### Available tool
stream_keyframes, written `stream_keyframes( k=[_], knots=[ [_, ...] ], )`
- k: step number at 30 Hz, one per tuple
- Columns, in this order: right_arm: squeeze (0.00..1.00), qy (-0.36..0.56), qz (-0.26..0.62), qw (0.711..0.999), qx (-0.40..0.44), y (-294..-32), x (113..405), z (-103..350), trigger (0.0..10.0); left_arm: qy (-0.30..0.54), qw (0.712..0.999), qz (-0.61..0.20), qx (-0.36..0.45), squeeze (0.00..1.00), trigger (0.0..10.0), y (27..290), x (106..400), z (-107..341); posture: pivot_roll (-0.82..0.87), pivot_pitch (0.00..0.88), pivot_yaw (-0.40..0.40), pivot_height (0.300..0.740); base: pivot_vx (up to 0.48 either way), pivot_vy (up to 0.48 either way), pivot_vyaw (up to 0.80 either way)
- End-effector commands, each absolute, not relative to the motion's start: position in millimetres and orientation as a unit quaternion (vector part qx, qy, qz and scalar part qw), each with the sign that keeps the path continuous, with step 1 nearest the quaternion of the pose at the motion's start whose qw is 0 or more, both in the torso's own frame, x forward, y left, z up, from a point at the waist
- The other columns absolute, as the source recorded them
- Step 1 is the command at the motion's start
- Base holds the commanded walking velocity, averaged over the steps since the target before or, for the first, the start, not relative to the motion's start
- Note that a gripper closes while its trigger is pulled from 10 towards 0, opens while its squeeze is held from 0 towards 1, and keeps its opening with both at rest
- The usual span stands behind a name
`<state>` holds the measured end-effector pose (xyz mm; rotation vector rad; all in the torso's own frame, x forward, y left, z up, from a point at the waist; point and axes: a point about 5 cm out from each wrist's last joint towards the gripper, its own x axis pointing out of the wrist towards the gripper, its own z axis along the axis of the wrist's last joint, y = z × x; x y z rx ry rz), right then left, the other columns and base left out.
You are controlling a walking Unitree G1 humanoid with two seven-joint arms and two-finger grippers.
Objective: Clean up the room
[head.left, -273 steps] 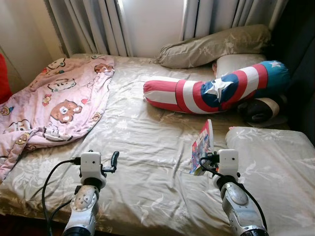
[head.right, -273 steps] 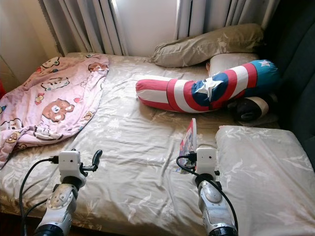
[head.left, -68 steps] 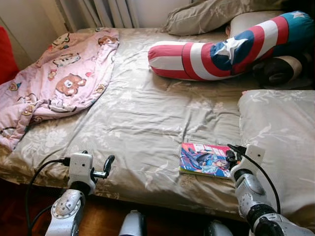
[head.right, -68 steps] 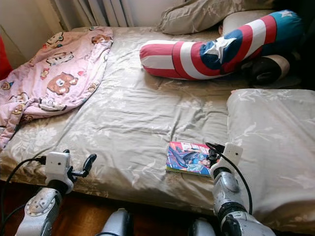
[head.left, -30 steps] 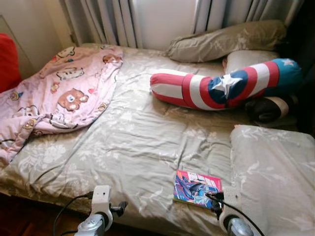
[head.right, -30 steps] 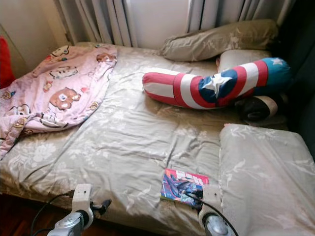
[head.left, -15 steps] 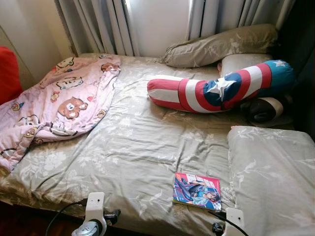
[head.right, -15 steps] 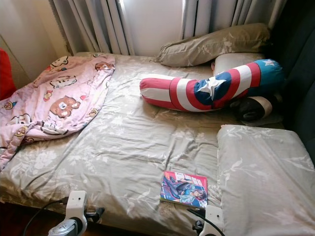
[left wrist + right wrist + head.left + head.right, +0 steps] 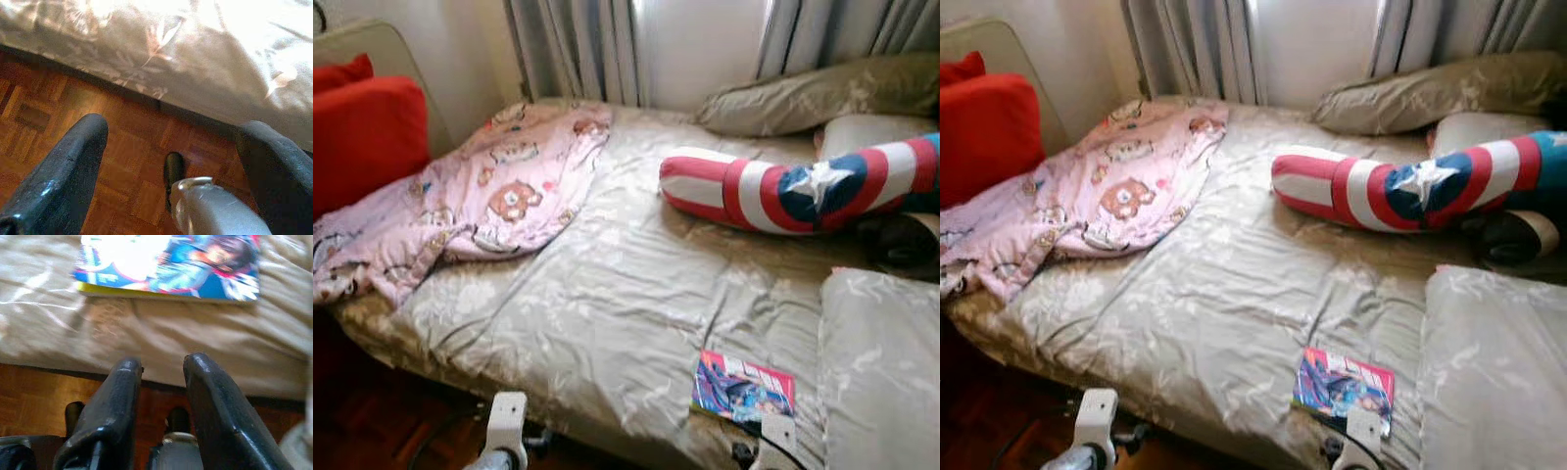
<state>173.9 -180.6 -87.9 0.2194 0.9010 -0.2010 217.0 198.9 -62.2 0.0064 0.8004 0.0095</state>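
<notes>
A colourful comic book (image 9: 742, 390) lies flat on the beige bedsheet (image 9: 607, 294) near the bed's front edge, beside a beige pillow (image 9: 881, 362). My right gripper (image 9: 161, 363) hangs low in front of the bed edge, just short of the comic book (image 9: 166, 264), with a narrow gap between its fingers and nothing in it. My left gripper (image 9: 173, 127) is wide open over the wooden floor (image 9: 58, 98) by the bed's edge. A pink cartoon blanket (image 9: 480, 206) is crumpled on the bed's left side.
A red, white and blue star bolster (image 9: 783, 196) lies across the bed's far right, with a long beige pillow (image 9: 803, 93) behind it. Red cushions (image 9: 362, 137) stand at the left. Curtains (image 9: 578, 49) hang behind the bed.
The right gripper held the comic book upright, laid it flat and let go. Both arms have dropped to the bottom edge. The camera has swung left, bringing the red cushions into view.
</notes>
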Motion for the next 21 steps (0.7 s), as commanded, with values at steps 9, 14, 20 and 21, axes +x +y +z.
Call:
stream_keyframes(
  k=[9,14,20,21],
  knots=[
    [0.00,0.436,-0.098,0.887,0.116,-179.5,173.4,-88.4,10.0,0.397,0.918,-0.006,-0.003,0.00,10.0,198.4,216.2,-63.0,0.02,0.000,0.040,0.740,0.000,0.000,0.00],
    [0.00,0.441,-0.090,0.886,0.113,-178.8,173.1,-88.8,10.0,0.396,0.918,0.000,-0.002,0.00,10.0,197.8,216.3,-63.1,0.02,0.000,0.037,0.740,0.000,0.259,0.00],
    [0.00,0.441,-0.088,0.886,0.113,-178.4,173.0,-88.9,10.0,0.396,0.918,-0.002,0.000,0.00,10.0,196.2,216.9,-63.1,0.02,0.000,0.034,0.740,0.000,0.259,0.00],
    [0.00,0.441,-0.088,0.886,0.113,-178.4,173.0,-88.9,10.0,0.396,0.918,-0.002,0.000,0.00,10.0,196.2,216.9,-63.1,0.02,0.000,0.034,0.740,0.000,0.259,0.00]
  ],
)
